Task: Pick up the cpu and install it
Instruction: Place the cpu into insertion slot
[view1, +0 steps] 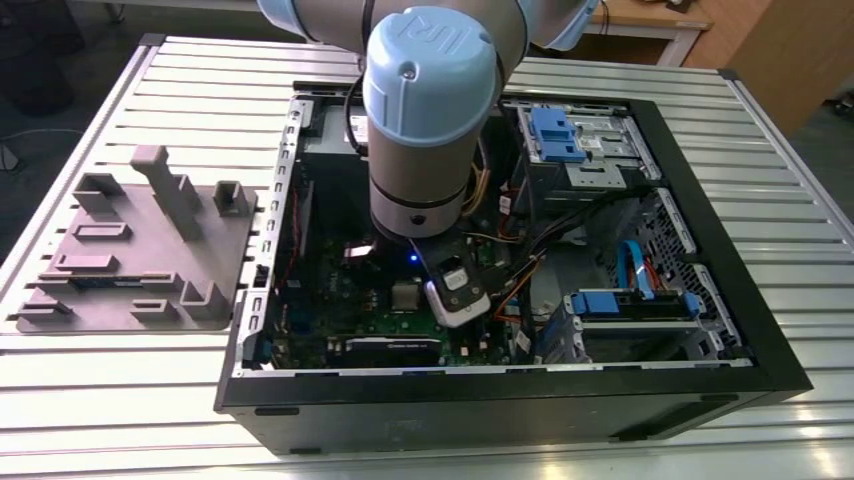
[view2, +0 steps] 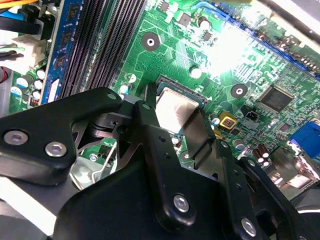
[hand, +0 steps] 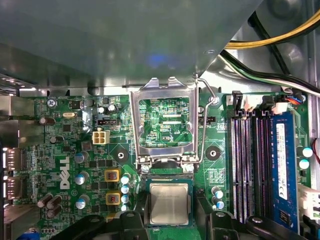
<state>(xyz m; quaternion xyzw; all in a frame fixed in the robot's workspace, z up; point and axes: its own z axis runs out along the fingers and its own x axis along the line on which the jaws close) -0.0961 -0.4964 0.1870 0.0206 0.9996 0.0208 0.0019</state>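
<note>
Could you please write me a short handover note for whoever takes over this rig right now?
State of the hand: it is down inside the open computer case, at the socket of the green board. Whether it grips cannot be told.
Where the cpu is: it lies in the socket, apparently level, right at the hand's tip.
Done: the cpu has been brought to the socket.
Left: the socket frame stands swung open, not yet closed over the cpu. Full seating cannot be confirmed.
</note>
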